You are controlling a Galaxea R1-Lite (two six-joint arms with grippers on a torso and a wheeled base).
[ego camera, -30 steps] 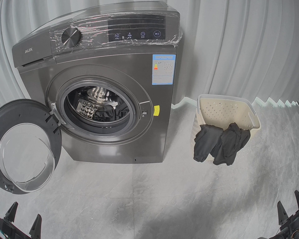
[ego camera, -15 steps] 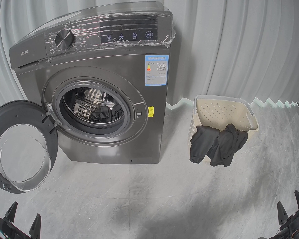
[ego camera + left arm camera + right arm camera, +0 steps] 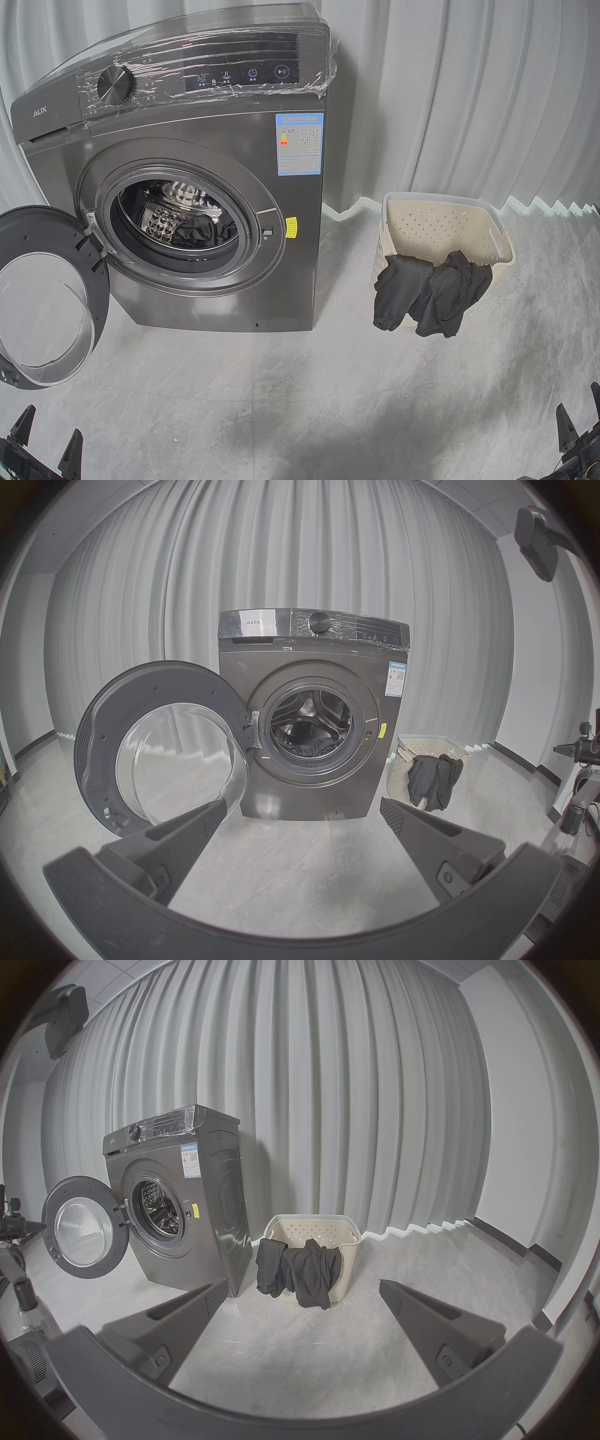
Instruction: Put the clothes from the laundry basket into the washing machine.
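One dark grey steel washing machine (image 3: 187, 125), round door (image 3: 37, 237) swung wide, holds one dark garment (image 3: 200, 230) in its drum (image 3: 164, 219). Beside it, one cream perforated plastic laundry basket (image 3: 437, 219) carries two dark grey clothes (image 3: 431, 294) draped over its rim. The left gripper (image 3: 301, 804) and right gripper (image 3: 301, 1284) gape wide, empty.

Pale pleated curtain (image 3: 462, 94), grey marbled floor (image 3: 350, 387).

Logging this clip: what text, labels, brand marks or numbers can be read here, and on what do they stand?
On the drawer front of the washing machine: a short brand mark in pale capitals, left unquoted.
On the blue label: a code square and print, too small to read.
On the control panel: icons; captions too small to read.
On the yellow sticker: unreadable.
On the laundry basket: none.
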